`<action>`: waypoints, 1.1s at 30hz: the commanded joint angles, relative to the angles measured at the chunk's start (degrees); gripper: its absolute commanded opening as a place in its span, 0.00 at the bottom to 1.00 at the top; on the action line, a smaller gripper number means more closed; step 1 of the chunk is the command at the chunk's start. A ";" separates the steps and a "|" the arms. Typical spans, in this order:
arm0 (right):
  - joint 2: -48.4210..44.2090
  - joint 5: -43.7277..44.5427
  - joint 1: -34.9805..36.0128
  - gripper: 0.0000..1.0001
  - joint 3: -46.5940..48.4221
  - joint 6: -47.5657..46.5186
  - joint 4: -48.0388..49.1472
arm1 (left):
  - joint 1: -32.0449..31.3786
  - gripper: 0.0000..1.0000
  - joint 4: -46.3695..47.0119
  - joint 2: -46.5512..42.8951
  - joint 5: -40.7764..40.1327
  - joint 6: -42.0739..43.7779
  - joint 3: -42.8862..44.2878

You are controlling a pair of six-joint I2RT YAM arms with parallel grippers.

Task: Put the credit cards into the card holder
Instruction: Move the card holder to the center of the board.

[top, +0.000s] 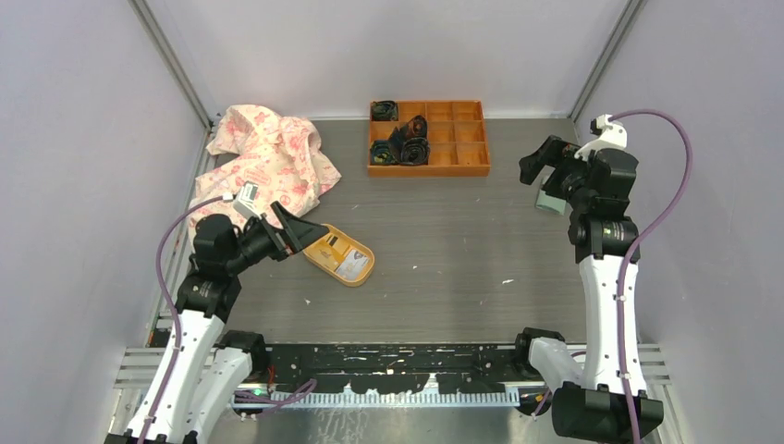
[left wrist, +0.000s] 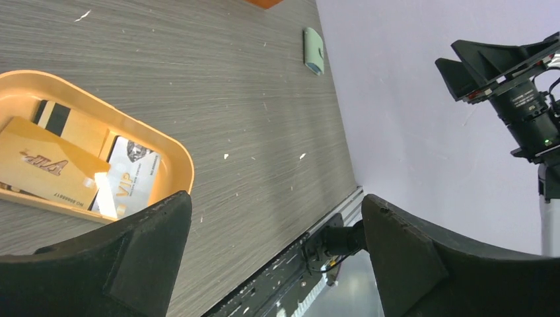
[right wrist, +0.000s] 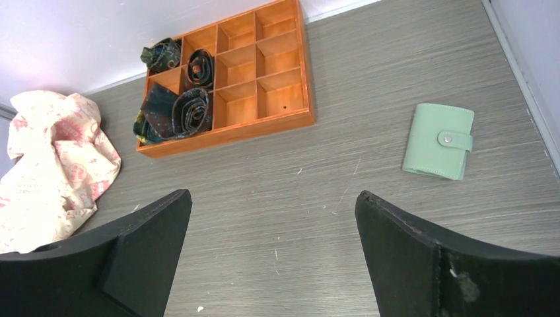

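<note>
My left gripper and right gripper are wide open and empty. The credit cards lie in the dish on the left. The card holder is far right.

left fingers and right fingers wide apart

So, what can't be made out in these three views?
1. Card holder: top view, mostly behind the right arm; right wrist view, shut, sleeves unseen.
2. Credit cards: left wrist view, overlapping and cut by the left edge; exact count unclear.
3. Card print: top view, too small.
</note>
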 commanded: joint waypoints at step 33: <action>41.86 0.24 -11.02 0.99 14.81 -20.26 -5.75 | -0.70 0.92 -11.39 -0.49 -8.81 25.93 4.08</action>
